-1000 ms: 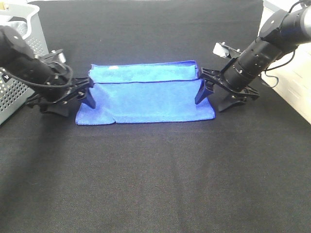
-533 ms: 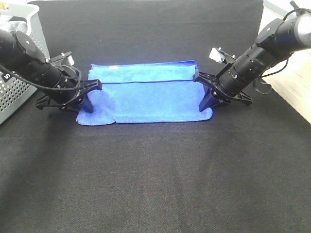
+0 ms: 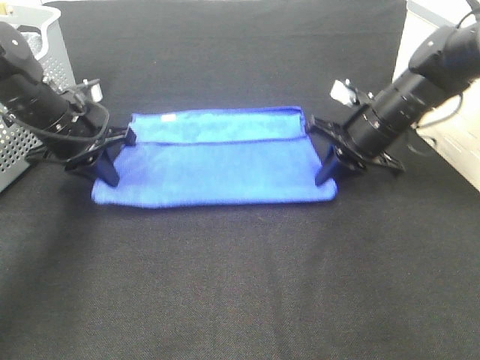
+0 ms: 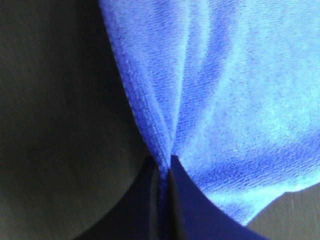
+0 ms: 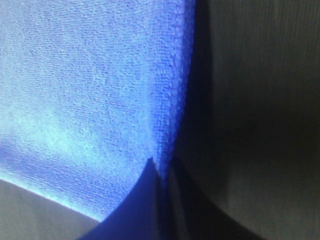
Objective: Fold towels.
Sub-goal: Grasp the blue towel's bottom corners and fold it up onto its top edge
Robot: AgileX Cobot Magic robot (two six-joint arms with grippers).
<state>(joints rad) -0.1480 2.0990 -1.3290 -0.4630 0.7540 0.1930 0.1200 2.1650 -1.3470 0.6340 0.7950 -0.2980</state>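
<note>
Towel [image 3: 214,161], bright blue, lies spread across the middle of the black table cover [image 3: 240,285], with a narrower folded band along its far edge. The left gripper [image 3: 109,174] is clenched on the towel's left end and the right gripper [image 3: 325,176] on its right end, each pinching a ridge of cloth between closed jaws. A perforated grey basket [image 3: 22,142] stands at the far left, apart from the towel

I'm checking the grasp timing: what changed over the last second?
Both grippers closed: the left gripper and right gripper now pinch the short ends of the royal-blue microfibre towel. The left one pulled outward, stretching the towel wider. The perforated grey basket stayed put.
</note>
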